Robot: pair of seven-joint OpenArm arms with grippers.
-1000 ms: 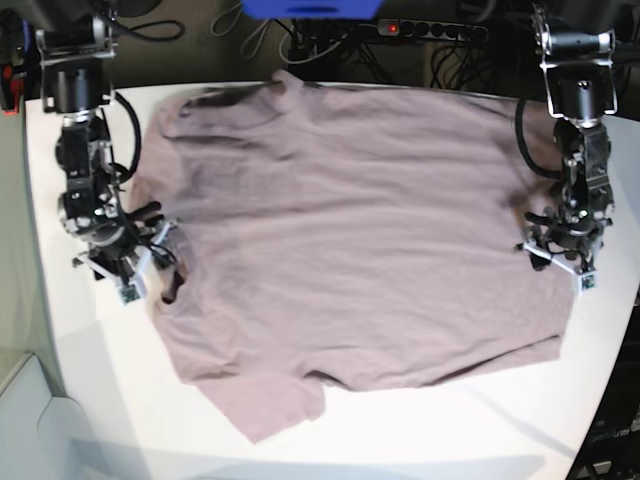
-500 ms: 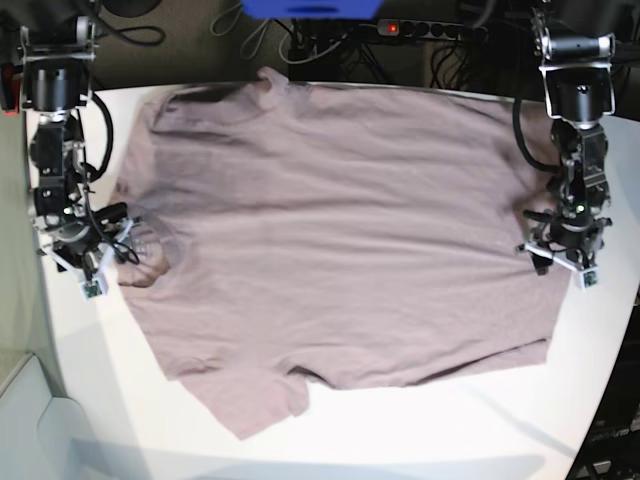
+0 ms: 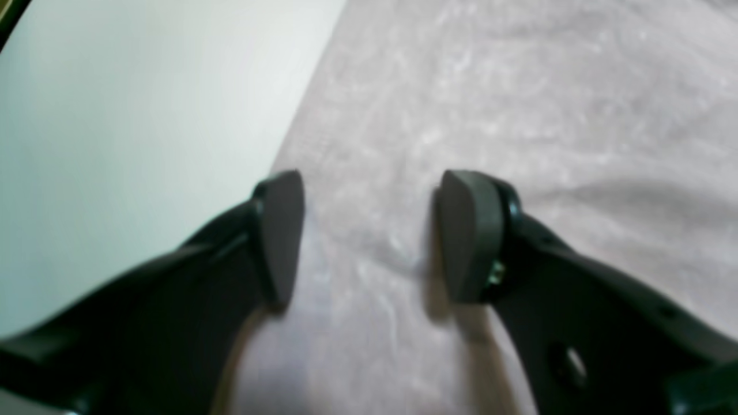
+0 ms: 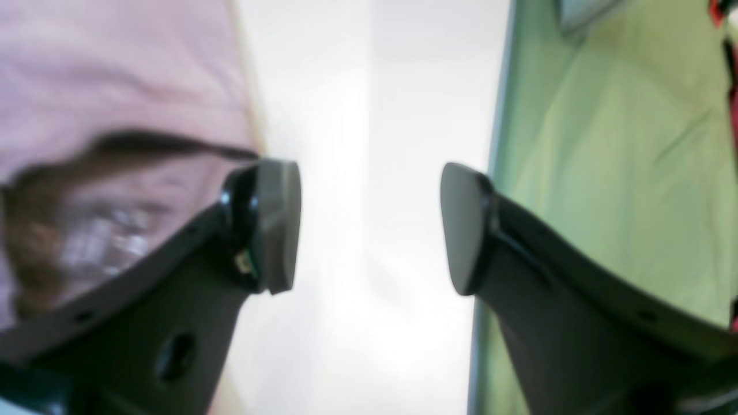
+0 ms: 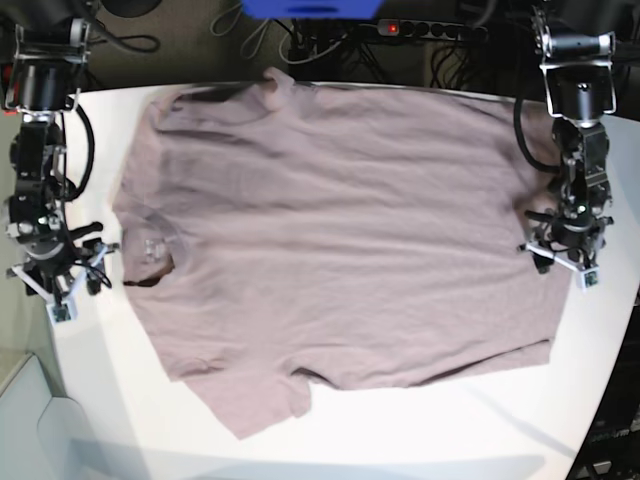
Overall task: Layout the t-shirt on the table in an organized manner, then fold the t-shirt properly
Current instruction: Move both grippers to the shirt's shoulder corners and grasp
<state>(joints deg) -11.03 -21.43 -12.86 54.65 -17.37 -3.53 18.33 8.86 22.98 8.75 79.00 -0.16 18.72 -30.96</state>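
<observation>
The t-shirt (image 5: 330, 240) was spread nearly flat across the table (image 5: 600, 340), collar toward the right tool (image 5: 58, 283). That tool was held wide and empty beside the collar, off the cloth. The left tool (image 5: 568, 262) was poised wide over the hem, gripping nothing, probably so folding could begin.

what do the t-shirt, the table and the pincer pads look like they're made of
T-shirt: soft knit cloth, likely cotton, matte mauve-pink; it lies limp with shallow wrinkles and a ribbed neck.
Table: hard smooth board, matte white, perhaps laminate; flat with only a soft sheen.
Pads of the left pincer: dark grey, matte, probably rubber or plastic; too blurred to settle.
</observation>
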